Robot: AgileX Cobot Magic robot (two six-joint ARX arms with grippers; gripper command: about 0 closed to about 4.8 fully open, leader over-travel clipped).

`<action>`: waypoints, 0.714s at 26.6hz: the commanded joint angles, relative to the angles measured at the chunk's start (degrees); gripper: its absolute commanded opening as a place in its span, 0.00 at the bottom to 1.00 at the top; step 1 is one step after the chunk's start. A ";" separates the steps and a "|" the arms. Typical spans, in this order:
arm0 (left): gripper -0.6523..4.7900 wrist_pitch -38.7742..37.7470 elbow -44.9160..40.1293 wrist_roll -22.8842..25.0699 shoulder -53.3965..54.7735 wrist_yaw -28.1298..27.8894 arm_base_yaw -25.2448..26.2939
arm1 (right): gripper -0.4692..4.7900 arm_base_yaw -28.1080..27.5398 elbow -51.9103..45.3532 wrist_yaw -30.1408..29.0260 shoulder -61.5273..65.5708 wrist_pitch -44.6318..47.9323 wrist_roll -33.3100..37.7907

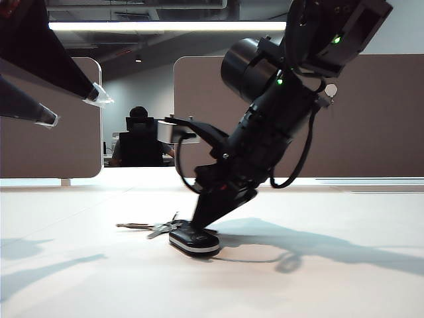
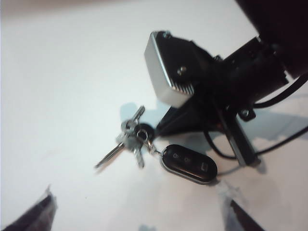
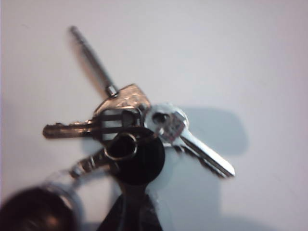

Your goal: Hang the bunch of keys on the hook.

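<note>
Picking the bunch of keys (image 1: 173,228) up off the counter (image 1: 79,265) looks like the step in hand, and it's only half sorted. The right tool (image 1: 202,222) is tipped steeply down onto the bunch, its fingers drawn together right at the ring (image 3: 121,147), where the keys fan out around a round black tag at the fingertips. The bunch looks to be actually pinched; the tip isn't just pressed on top.

The keys are lying flat roughly mid-counter, with the black fob (image 2: 188,163) trailing on its short chain toward the near edge.

The left tool (image 1: 73,106) is held high over the counter's left side, spread wide with nothing in it, well apart from everything.

For a clean lift, a slow straight rise would probably be best, so a weak pinch gets noticed before the bunch is swung. The fob should be left to dangle freely, since the weight will likely tilt the ring. The hook (image 1: 330,89) is seen up on the brown partition (image 1: 377,119) beyond the far edge, so the ring's open loop would need presenting to it squarely.
</note>
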 commanded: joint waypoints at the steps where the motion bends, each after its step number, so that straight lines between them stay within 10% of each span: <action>1: 1.00 0.39 0.44 0.04 -0.11 -0.11 -0.04 | 0.08 -0.26 0.07 1.46 -4.11 2.16 0.59; 19: 1.00 9.86 0.42 -5.97 1.11 3.82 -0.04 | 0.08 1.86 0.07 0.17 -18.23 3.26 5.07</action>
